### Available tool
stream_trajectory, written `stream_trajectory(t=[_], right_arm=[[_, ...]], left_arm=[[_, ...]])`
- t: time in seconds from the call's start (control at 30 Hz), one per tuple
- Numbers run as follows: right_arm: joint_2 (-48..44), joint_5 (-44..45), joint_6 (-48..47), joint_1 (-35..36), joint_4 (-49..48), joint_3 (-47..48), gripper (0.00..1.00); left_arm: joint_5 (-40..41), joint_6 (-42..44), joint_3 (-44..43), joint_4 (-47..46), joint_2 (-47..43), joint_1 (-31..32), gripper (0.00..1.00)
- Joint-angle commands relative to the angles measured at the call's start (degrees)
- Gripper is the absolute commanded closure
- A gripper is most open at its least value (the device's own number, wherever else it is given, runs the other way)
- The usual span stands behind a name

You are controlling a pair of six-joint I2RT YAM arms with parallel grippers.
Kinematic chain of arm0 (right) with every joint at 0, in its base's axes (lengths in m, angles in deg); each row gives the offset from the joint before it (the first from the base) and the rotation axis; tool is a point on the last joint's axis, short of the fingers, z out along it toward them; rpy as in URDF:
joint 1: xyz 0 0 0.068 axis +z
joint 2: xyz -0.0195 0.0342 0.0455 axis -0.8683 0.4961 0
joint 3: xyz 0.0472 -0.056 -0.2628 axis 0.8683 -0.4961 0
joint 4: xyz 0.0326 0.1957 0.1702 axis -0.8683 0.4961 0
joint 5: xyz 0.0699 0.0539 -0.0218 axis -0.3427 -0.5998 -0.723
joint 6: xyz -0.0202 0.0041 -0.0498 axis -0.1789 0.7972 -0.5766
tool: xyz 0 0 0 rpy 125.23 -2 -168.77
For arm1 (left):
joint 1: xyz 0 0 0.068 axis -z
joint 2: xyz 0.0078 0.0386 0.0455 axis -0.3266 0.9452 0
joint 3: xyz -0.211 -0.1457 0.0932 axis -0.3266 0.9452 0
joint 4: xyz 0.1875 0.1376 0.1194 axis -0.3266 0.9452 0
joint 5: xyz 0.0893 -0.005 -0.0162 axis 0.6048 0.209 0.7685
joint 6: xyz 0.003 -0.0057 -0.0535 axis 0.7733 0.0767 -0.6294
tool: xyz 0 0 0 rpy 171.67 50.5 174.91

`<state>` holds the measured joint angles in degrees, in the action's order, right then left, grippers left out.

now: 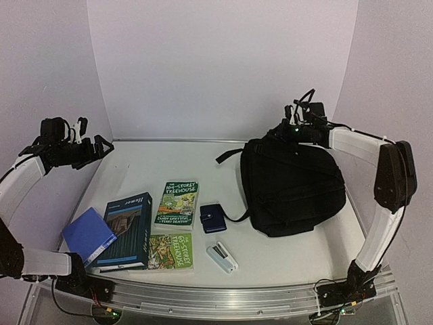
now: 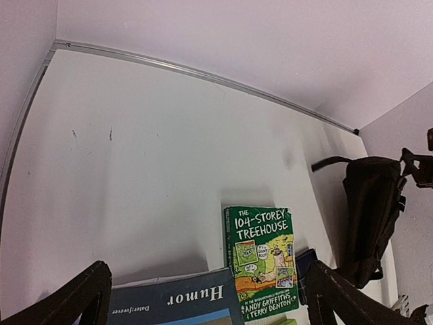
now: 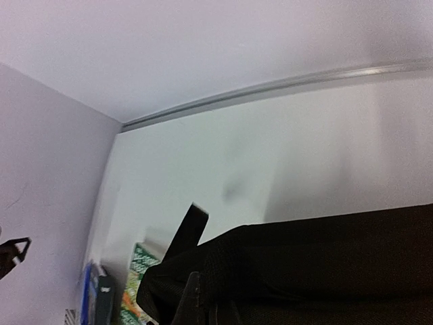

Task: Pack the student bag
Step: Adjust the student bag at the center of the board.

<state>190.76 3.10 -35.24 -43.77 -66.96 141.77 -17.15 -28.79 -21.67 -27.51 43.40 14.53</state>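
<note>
The student bag, a large black backpack, lies at the right of the table, with a strap sticking out to the left. My right gripper is at the bag's far top edge and looks shut on its fabric. In the right wrist view the bag fills the lower part of the frame and hides most of the fingers. My left gripper is open and empty, raised at the far left. Its fingers stand wide apart above the books. The bag also shows in the left wrist view.
A blue "Humor" book lies at the front left with a blue notebook beside it. Two green Treehouse books, a small dark-blue wallet and a white object lie nearby. Walls enclose the table.
</note>
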Motion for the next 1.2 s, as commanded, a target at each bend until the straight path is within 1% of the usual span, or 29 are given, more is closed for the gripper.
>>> stream_trajectory(t=[0.0, 0.1, 0.23, 0.3, 0.43, 0.53, 0.57, 0.63, 0.67, 0.7, 0.73, 0.77, 0.8, 0.83, 0.9, 1.0, 1.07, 1.1, 1.17], right_arm=[[-10.9, -13.6, -3.0, 1.9, -4.3, 0.1, 1.00], [-13.0, -16.7, -6.7, 5.4, -0.8, 0.3, 1.00], [-12.2, -13.1, -15.8, 13.1, 10.5, 3.8, 1.00], [-11.2, -11.6, -18.6, 16.0, 14.6, 4.8, 1.00], [-9.6, -11.0, -21.3, 19.2, 18.5, 4.4, 1.00], [-9.0, -11.1, -23.2, 21.2, 21.2, 3.5, 1.00], [-8.9, -11.1, -23.8, 21.8, 21.8, 3.0, 0.98], [-9.5, -10.1, -23.5, 22.1, 21.7, 1.8, 0.72], [-10.1, -8.5, -23.0, 22.1, 21.5, 1.0, 0.57], [-10.9, -6.4, -21.6, 22.1, 21.2, 0.2, 0.39], [-11.4, -2.8, -20.0, 22.1, 20.2, -0.5, 0.28], [-11.8, 1.7, -17.2, 22.1, 19.6, -1.1, 0.21], [-12.0, 5.5, -14.3, 22.0, 19.1, -1.6, 0.16], [-11.8, 9.8, -12.3, 21.9, 18.9, -1.9, 0.12], [-11.1, 16.6, -8.1, 21.3, 18.8, -3.0, 0.10], [-10.2, 22.6, -3.6, 19.1, 18.2, -6.2, 0.10], [-10.5, 22.6, -1.1, 16.5, 16.5, -9.4, 0.10], [-11.0, 19.8, 0.3, 15.3, 14.0, -11.3, 0.11], [-12.3, 11.9, 3.0, 13.3, 7.8, -16.3, 0.14]], left_arm=[[-2.5, 0.4, -0.2, -1.6, 0.3, 0.5, 0.00], [-4.1, 0.4, -0.3, -1.7, 1.0, 1.6, 0.00], [-4.2, 0.5, -0.8, -1.4, 1.6, 4.2, 0.00], [-3.0, -0.3, -1.4, -1.1, 1.9, 7.4, 0.00], [-1.2, -3.9, -2.3, -1.5, 2.1, 13.0, 0.00], [-2.0, -7.7, -1.2, -4.7, 2.0, 16.0, 0.00], [-1.9, -9.1, -0.7, -6.0, 2.1, 17.2, 0.00], [-0.1, -10.3, -0.4, -7.0, 2.4, 20.5, 0.00], [2.0, -10.6, -0.6, -7.5, 2.7, 22.8, 0.00], [3.6, -10.6, -0.8, -7.6, 3.0, 25.1, 0.00], [5.8, -10.7, -1.0, -7.8, 3.4, 27.5, 0.00], [8.0, -11.0, -1.3, -8.1, 3.7, 29.3, 0.00], [10.0, -11.4, -1.6, -8.4, 4.1, 31.8, 0.00], [12.4, -11.6, -1.7, -9.2, 4.4, 33.5, 0.00], [16.2, -12.1, -2.1, -10.6, 5.4, 38.2, 0.00], [22.0, -13.2, -4.8, -10.9, 9.5, 45.6, 0.00], [26.4, -14.0, -7.7, -9.9, 13.3, 50.7, 0.00], [29.7, -14.3, -9.1, -9.3, 14.9, 53.0, 0.00], [33.6, -15.5, -11.8, -8.5, 18.5, 56.7, 0.00]])
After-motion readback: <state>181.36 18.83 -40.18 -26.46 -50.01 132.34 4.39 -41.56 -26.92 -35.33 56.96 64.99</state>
